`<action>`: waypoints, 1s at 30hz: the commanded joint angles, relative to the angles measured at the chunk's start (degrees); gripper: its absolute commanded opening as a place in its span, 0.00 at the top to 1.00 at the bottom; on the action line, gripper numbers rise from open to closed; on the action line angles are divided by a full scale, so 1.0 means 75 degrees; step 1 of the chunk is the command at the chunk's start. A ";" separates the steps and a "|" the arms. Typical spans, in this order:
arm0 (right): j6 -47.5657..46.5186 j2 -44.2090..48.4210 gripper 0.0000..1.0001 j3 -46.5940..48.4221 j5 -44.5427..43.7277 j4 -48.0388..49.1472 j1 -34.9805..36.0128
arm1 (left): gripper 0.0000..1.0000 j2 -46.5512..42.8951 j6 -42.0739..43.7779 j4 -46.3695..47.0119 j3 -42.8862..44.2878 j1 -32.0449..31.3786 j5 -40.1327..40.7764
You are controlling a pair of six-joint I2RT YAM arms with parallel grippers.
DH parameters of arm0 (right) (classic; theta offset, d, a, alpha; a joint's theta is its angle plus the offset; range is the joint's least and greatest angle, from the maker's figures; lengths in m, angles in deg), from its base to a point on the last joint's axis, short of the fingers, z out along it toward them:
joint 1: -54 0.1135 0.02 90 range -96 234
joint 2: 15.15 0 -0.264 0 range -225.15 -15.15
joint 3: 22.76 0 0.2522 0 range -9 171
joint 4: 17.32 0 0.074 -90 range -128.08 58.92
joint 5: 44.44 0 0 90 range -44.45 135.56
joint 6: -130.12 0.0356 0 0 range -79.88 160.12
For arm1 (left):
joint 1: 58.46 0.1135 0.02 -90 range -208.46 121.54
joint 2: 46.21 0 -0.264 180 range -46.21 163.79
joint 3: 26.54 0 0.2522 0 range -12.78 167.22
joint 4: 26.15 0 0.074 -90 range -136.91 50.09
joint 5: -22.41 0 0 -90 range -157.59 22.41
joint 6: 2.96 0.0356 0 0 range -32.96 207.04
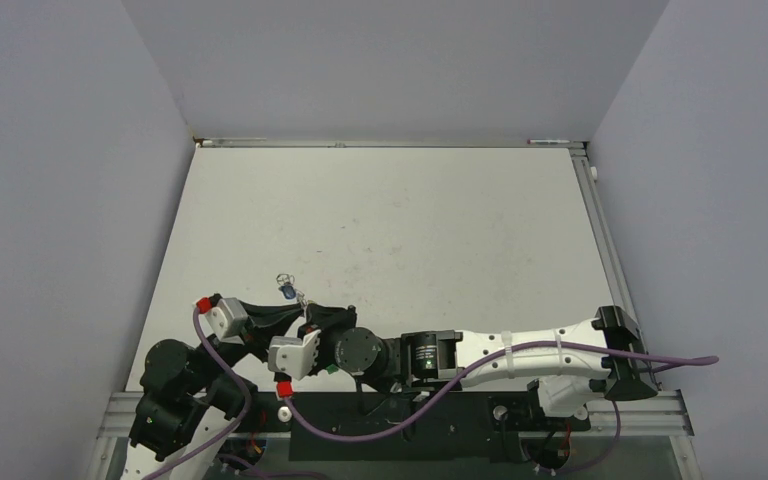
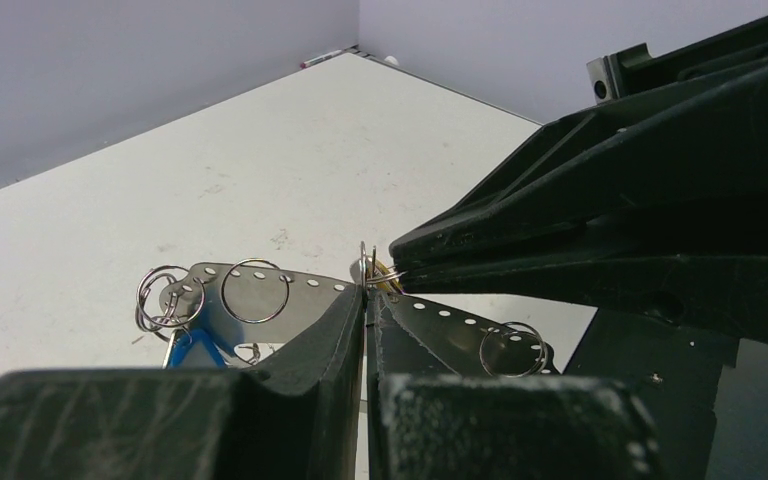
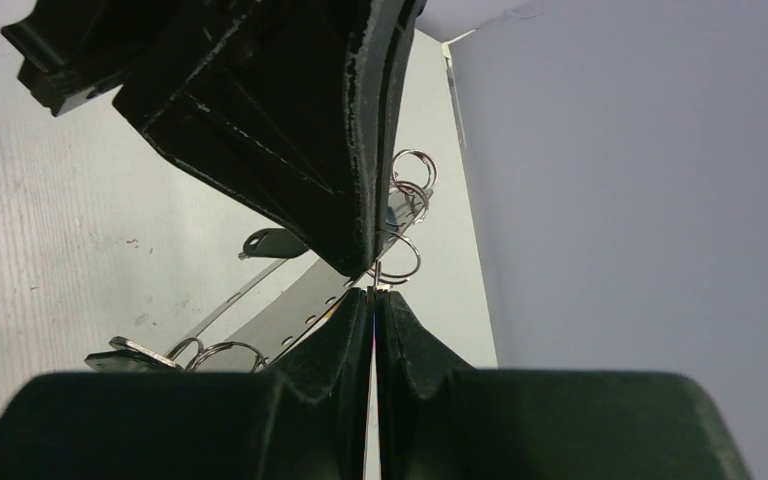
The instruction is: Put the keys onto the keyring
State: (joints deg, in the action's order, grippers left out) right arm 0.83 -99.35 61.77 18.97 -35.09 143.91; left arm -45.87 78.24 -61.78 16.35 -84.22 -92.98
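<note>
Both grippers meet tip to tip above the table's near left. My left gripper (image 1: 298, 305) (image 2: 365, 297) is shut on the keyring (image 2: 363, 262), a thin wire standing up from its tips. My right gripper (image 1: 312, 312) (image 3: 373, 296) (image 2: 397, 274) is shut on a small wire ring at the same spot, with a yellow-orange key head (image 2: 384, 279) beside it. A blue key (image 1: 287, 292) (image 2: 192, 348) hangs with small rings (image 2: 165, 297) on a perforated metal strip (image 2: 310, 288). Two black keys (image 3: 273, 242) (image 3: 120, 356) show in the right wrist view.
The white table (image 1: 390, 220) is walled by grey panels on three sides. A small green thing (image 1: 332, 368) is fixed to the right gripper. Purple cables (image 1: 520, 352) run along both arms.
</note>
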 commanded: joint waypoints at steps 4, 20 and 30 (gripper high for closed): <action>-0.0017 -0.0134 0.95 0.0407 -0.0132 -0.0060 0.0094 | 1.00 -0.0080 -0.0022 0.0549 0.0195 0.0048 -0.0049; 0.0373 0.0132 0.65 0.0229 -0.0225 -0.0056 0.0094 | 1.00 -0.0120 0.0001 0.0549 0.0195 0.0048 -0.0052; 0.0696 0.1093 0.61 -0.0170 0.0423 0.0161 0.0085 | 1.00 -0.0196 -0.0033 0.0581 0.0189 0.0048 -0.0021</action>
State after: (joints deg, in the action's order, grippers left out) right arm 3.78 -97.10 61.57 19.56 -36.29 144.10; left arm -45.87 78.29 -61.99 16.30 -84.17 -92.98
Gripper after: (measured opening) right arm 0.381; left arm 0.004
